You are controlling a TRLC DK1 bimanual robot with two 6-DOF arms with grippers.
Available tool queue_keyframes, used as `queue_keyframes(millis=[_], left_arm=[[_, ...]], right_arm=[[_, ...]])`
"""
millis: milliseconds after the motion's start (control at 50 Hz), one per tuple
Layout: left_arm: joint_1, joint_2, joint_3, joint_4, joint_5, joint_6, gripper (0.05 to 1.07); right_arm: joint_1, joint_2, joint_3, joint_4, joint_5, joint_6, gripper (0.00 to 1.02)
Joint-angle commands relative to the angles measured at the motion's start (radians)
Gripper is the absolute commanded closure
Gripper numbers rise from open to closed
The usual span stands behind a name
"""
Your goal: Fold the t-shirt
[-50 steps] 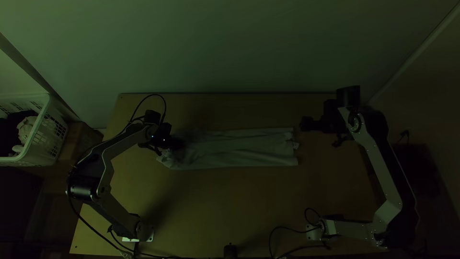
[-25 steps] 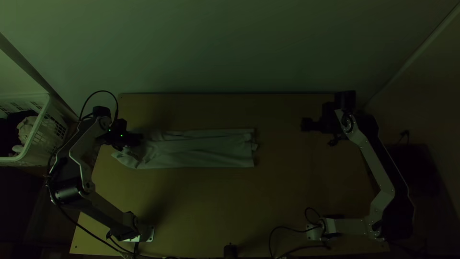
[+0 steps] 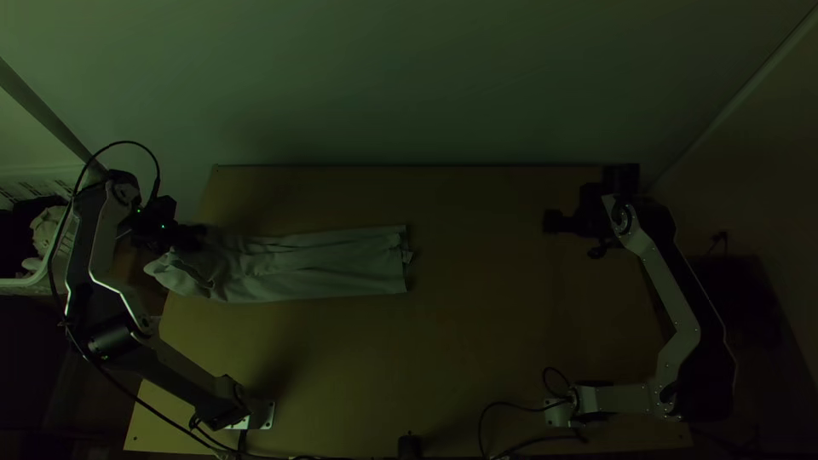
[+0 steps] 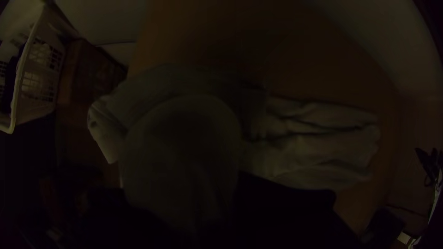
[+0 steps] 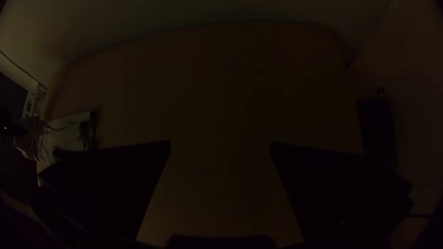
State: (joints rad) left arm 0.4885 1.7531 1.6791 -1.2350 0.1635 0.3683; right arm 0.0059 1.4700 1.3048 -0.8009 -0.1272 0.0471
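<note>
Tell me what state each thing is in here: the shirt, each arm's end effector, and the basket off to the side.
T-shirt: folded into a long, wrinkled strip, bunched at its left end.
Left end effector: gripping the t-shirt's bunched end.
Right end effector: open, empty.
Basket: upright, with pale and dark things inside.

"What do we lose in the top view?"
"Part of the long, pale cloth T-shirt (image 3: 341, 266), hidden beneath the black left gripper (image 3: 192, 237). The left edge cuts off the white plastic lattice basket (image 3: 19, 287), and the bottom edge crops a small black object (image 3: 410, 446) we can't identify."
"And in the left wrist view?"
"We find the nearest cloth blurred, its folds unclear."
</note>
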Motion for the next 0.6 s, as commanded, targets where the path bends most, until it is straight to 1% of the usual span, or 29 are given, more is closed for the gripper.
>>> queue_keyframes(millis=[0,100,240,320,580], left_arm=[[-0.103,-0.056,0.12,-0.113,0.002,-0.026,1.04],[-0.203,-0.061,0.214,-0.213,-0.007,-0.077,1.04],[-0.349,-0.081,0.257,-0.231,-0.058,-0.127,1.04],[-0.432,-0.081,0.281,-0.248,-0.085,-0.173,1.04],[-0.646,-0.012,0.363,-0.23,-0.087,-0.319,1.04]], right_arm=[[-0.001,-0.007,-0.03,0.005,0.003,-0.012,0.03],[-0.011,-0.023,-0.039,0.005,0.003,-0.012,0.03],[-0.032,-0.042,-0.047,0.005,0.003,-0.016,0.03],[-0.05,-0.053,-0.052,0.005,0.003,-0.023,0.03],[-0.086,-0.093,-0.096,0.005,0.001,-0.036,0.03]])
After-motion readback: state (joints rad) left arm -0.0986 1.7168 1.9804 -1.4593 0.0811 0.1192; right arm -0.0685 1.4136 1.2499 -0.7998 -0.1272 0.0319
